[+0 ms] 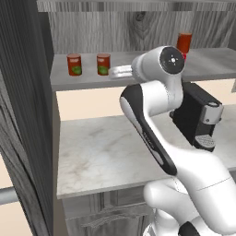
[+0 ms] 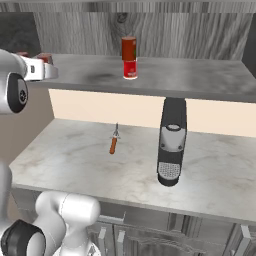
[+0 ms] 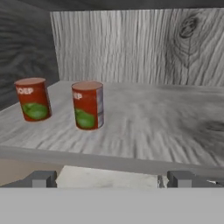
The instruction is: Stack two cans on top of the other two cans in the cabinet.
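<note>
Red stacked cans (image 2: 129, 57) half hidden behind arm; two green-label cans (image 3: 88, 105) apart, jaws spread, empty

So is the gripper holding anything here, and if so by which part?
Nothing is held: the gripper is open and empty, short of the two green-label cans.

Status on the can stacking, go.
Gripper open, empty, level with the shelf edge. One stack done; two green-label cans side by side on the cabinet shelf, unstacked. Nothing between gripper and nearer can.
</note>
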